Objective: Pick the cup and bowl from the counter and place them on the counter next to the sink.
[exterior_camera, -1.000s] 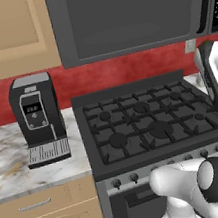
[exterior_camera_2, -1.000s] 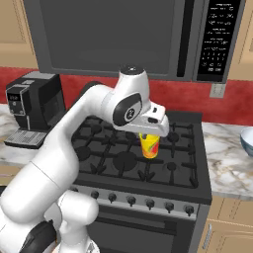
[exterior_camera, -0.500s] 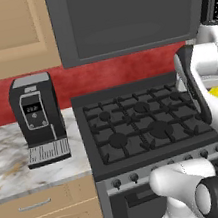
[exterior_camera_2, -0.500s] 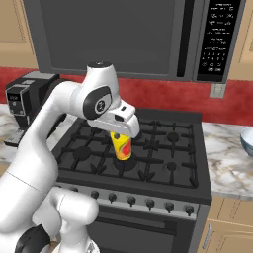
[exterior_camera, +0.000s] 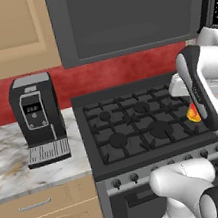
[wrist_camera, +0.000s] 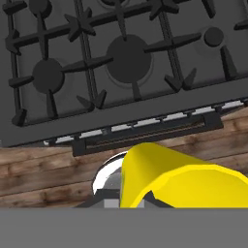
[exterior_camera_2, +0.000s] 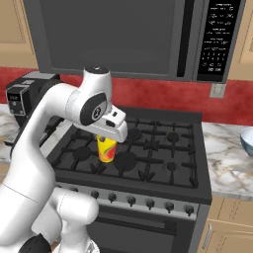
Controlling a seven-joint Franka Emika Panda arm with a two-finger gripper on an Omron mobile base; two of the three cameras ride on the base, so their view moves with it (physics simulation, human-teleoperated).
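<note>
You are mid-carry with the cup (exterior_camera_2: 106, 148): the gripper (exterior_camera_2: 107, 143) is pinched on it from above, and the yellow tumbler hangs over the stove (exterior_camera_2: 148, 148), above its front left burners as the right base view has it. In the hand view the cup's rim (wrist_camera: 179, 179) looms close, with the stove's front edge beneath. The bowl (exterior_camera_2: 246, 141) waits on the marble counter (exterior_camera_2: 225, 160) right of the stove, untouched. No sink shows yet, so I judge the next move calls for carrying on across past the stove, keeping the cup high above the grates, until the basin appears.
</note>
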